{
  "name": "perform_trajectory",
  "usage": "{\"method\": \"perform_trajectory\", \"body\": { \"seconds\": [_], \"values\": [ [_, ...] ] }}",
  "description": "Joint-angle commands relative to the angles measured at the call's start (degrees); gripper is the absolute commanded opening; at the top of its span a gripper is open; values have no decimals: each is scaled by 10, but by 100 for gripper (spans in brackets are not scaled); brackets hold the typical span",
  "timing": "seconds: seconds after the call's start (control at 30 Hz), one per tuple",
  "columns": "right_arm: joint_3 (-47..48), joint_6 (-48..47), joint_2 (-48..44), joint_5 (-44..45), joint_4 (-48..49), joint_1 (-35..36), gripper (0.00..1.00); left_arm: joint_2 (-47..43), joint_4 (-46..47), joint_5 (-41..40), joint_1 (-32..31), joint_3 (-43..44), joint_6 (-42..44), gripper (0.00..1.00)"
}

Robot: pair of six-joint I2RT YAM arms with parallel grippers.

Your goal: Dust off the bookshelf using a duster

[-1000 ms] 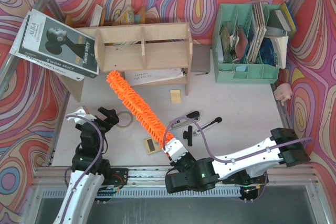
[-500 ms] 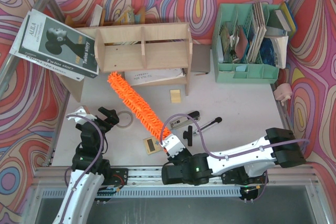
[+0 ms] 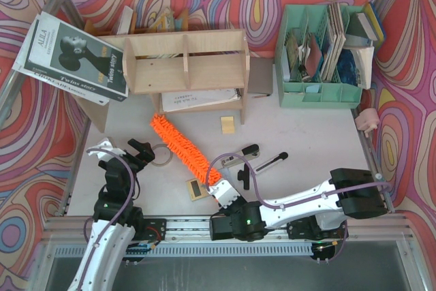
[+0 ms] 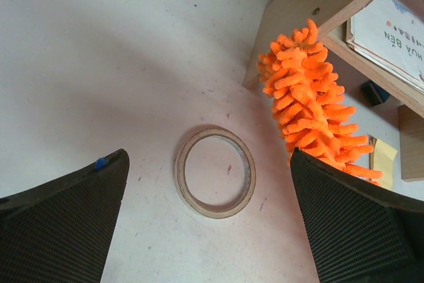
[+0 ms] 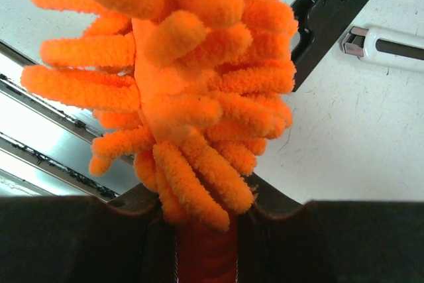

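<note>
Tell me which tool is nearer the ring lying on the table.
Left. The left tool hangs open just beside the ring; the right tool, shut on the handle of the duster, sits farther off to its right.

And the duster (image 3: 182, 146) slides back, its fluffy tip dropping away from the bookshelf (image 3: 187, 66)'s lower left corner to sit out over the surface just beside the tape ring (image 3: 161, 155). The right end effector (image 3: 219, 190) has drawn it nearer the arm bases, and the right arm's elbow has swung leftward.
</note>
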Motion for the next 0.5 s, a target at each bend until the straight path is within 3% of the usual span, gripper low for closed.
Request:
{"method": "perform_trajectory", "body": {
  "seconds": [0.0, 0.17, 0.47],
  "values": [
    [22, 14, -16, 48, -23, -3, 0, 8, 19, -3, 3, -14, -3, 99],
    [47, 0, -43, 86, -30, 12, 0, 7, 18, -5, 3, -13, -2, 99],
    [20, 93, -87, 80, -65, 28, 0, 4, 17, -6, 3, -15, -3, 98]
  ]
}}
